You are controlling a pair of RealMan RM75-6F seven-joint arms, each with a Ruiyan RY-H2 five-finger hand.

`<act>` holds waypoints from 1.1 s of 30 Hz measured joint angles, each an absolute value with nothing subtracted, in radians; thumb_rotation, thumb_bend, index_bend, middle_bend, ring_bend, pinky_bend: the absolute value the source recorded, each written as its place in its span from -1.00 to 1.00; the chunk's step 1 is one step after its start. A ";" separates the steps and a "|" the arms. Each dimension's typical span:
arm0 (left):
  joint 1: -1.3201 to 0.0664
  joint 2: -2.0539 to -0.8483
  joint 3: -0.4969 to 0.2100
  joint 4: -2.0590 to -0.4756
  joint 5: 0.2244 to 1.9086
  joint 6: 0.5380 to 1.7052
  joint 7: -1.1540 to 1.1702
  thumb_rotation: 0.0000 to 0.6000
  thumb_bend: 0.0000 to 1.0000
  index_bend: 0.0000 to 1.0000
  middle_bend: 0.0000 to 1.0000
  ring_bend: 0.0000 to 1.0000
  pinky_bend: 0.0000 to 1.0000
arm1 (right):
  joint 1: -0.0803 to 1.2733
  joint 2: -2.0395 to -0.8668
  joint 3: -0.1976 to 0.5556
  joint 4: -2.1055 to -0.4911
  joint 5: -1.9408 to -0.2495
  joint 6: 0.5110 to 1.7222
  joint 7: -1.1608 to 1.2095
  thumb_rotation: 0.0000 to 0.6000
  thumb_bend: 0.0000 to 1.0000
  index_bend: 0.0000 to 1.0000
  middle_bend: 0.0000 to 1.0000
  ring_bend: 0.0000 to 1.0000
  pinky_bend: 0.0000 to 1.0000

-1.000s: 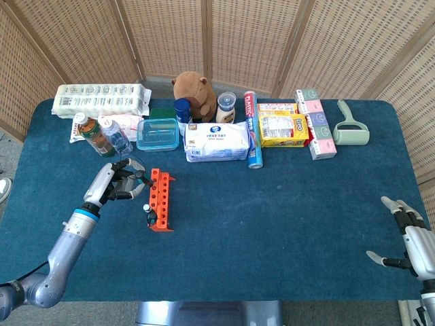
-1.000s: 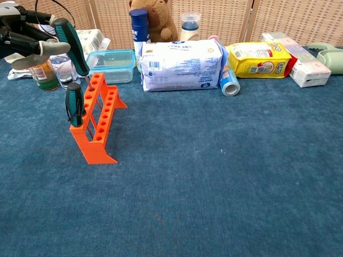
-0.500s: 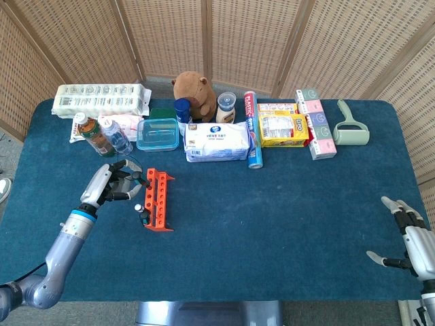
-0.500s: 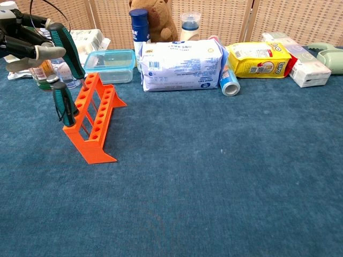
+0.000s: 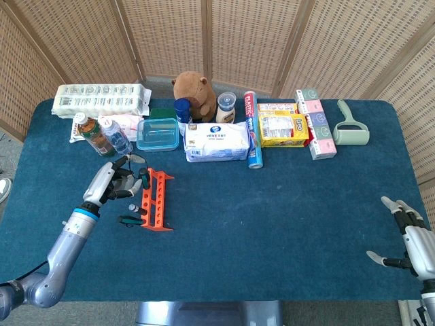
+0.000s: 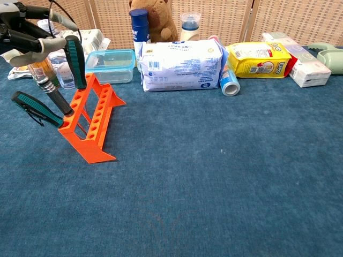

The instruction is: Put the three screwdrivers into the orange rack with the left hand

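The orange rack [image 5: 156, 201] [image 6: 92, 126] is tipped toward its left side on the blue table. Two green-and-black screwdrivers and a black-and-grey one stick out of it. One [image 6: 75, 61] [image 5: 144, 182] stands nearly upright at the far end. Another [image 6: 53, 94] [image 5: 134, 207] leans left. The third [image 6: 31, 107] [image 5: 128, 220] lies almost flat, pointing left. My left hand [image 5: 113, 183] [image 6: 25, 38] hovers just left of the upright handle with its fingers spread; I cannot tell whether a fingertip touches it. My right hand [image 5: 408, 238] rests with its fingers apart at the table's right front corner, holding nothing.
Bottles [image 5: 95, 134] and a clear blue-lidded box [image 5: 158, 134] stand just behind the rack. A wipes pack [image 6: 179, 65], a blue can [image 6: 229, 81], a yellow bag [image 6: 257, 59], boxes and a plush toy [image 5: 194, 92] line the back.
The rack has tipped further left, and the two nearer screwdrivers have swung down and outward. My left hand's fingers have spread away from the far handle it was pinching.
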State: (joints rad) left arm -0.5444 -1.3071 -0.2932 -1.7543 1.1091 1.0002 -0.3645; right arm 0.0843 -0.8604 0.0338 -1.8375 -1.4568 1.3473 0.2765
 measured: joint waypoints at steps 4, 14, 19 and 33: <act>-0.552 -1.313 -0.302 -1.765 1.105 1.005 -0.351 1.00 -0.17 -0.43 0.60 0.48 0.74 | 0.085 -0.861 0.035 -1.836 -1.454 1.345 0.277 1.00 -1.00 -1.00 -0.74 -1.00 -1.00; -0.580 -1.334 -0.306 -1.780 1.089 1.000 -0.293 1.00 -0.17 -0.43 0.60 0.48 0.74 | 0.083 -0.859 0.036 -1.835 -1.455 1.351 0.283 1.00 -1.00 -1.00 -0.73 -1.00 -1.00; -0.582 -1.342 -0.302 -1.764 1.074 0.994 -0.295 1.00 -0.17 -0.43 0.60 0.48 0.74 | 0.084 -0.858 0.036 -1.831 -1.455 1.348 0.287 1.00 -1.00 -1.00 -0.73 -1.00 -1.00; -0.631 -1.375 -0.314 -1.737 1.084 0.963 -0.271 1.00 -0.17 -0.43 0.60 0.48 0.74 | 0.087 -0.863 0.036 -1.835 -1.452 1.343 0.272 1.00 -1.00 -1.00 -0.72 -1.00 -1.00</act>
